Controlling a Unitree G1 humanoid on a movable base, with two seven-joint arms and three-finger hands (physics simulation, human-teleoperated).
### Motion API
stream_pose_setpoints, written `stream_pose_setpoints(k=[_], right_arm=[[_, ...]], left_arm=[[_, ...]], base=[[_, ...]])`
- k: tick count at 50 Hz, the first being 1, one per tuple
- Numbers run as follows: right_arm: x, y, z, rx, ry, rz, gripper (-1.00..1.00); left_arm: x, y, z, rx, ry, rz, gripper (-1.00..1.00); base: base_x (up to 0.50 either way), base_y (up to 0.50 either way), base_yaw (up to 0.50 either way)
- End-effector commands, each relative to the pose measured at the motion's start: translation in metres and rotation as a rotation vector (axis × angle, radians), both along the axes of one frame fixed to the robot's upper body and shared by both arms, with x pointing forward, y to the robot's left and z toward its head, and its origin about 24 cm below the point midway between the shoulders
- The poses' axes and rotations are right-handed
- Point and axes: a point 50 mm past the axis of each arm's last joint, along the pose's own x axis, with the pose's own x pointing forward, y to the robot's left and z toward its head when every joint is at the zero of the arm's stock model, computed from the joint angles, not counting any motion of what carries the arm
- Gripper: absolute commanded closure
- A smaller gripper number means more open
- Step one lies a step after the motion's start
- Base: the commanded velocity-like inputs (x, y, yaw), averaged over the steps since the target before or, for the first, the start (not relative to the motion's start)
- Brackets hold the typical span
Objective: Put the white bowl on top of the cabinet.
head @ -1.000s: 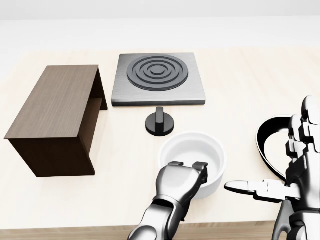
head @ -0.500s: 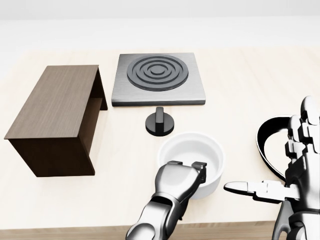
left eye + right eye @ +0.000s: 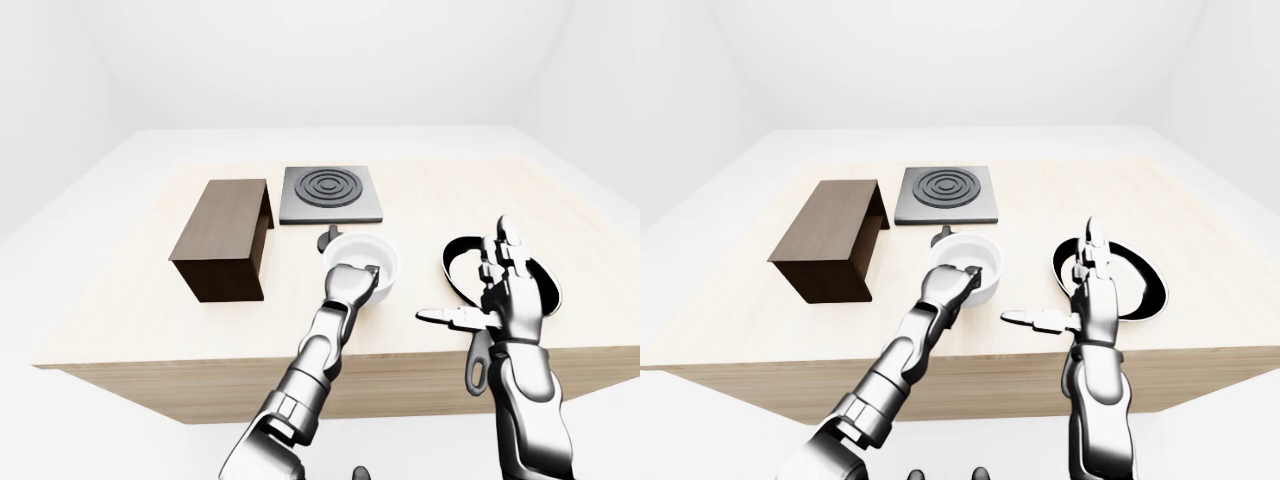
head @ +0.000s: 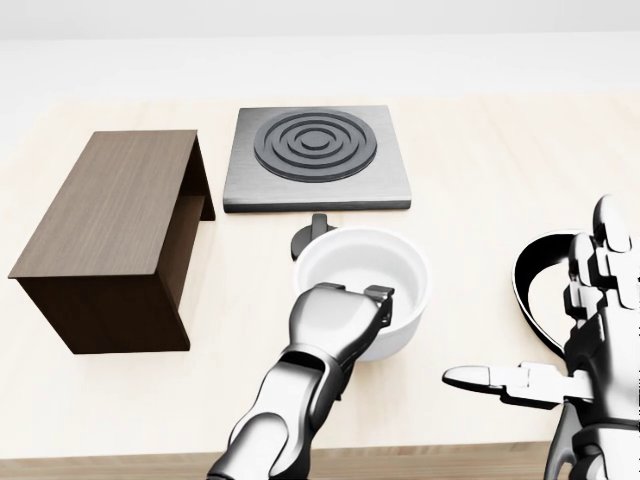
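The white bowl (image 4: 365, 278) is held up off the table in the middle of the head view, partly covering the black knob behind it. My left hand (image 4: 350, 310) is shut on the bowl's near rim, fingers hooked over the edge. The dark wooden cabinet (image 4: 115, 225) stands at the left of the head view, its flat top bare, its open side facing right. My right hand (image 4: 560, 350) is open at the lower right, fingers spread and thumb pointing left, holding nothing.
A grey stove plate with black rings (image 4: 318, 155) lies above the bowl. A black knob (image 4: 312, 232) peeks out beside the bowl. A black pan (image 3: 500, 280) lies under my right hand. The table's near edge (image 4: 150, 465) runs along the bottom.
My left hand has lifted the bowl and carried it up and to the left, toward the knob. The right hand has barely moved.
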Motion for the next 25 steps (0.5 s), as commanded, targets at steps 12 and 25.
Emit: stream_pose_setpoints(k=[12, 25], right_arm=[[-0.001, 0.005, -0.004, -0.007, 0.021, 0.012, -1.0], [0.0, 0.008, -0.009, -0.01, 0.043, 0.018, -1.0]], left_arm=[[0.009, 0.012, 0.057, 0.086, -0.155, 0.019, 1.0], [0.02, 0.024, 0.086, 0.159, -0.195, 0.065, 1.0]], base=[[0.0, 0.0, 0.0], [0.0, 0.0, 0.0]])
